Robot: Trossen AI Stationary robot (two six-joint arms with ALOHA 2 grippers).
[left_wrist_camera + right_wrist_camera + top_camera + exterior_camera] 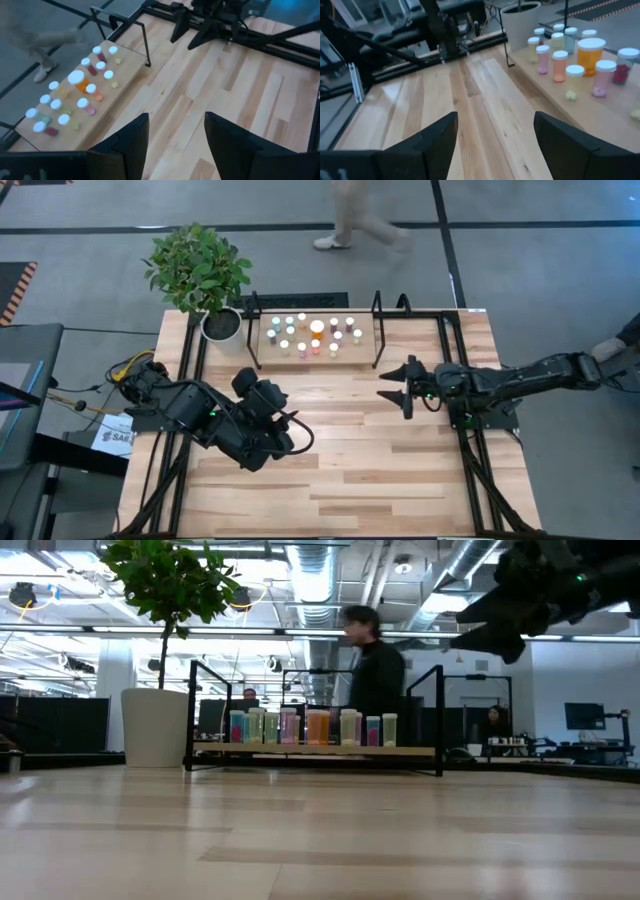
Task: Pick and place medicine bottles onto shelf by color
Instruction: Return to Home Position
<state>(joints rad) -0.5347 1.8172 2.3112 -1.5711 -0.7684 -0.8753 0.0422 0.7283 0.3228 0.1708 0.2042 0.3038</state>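
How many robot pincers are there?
2. The left pincer hangs open over the left half of the table. The right pincer hangs open over the right half. Both are empty.

Far edge, centre: small light-wood board shelf in a black tube frame [369, 353] | on it: tiny white-capped medicine bottles [300, 332] in rows, large orange bottle [317, 329] mid-cluster | just left: potted leafy plant [200, 270] | nearer us: left gripper [262, 392] before shelf's left end, right gripper [388, 385] before its right end, both over plank tabletop [350, 470]
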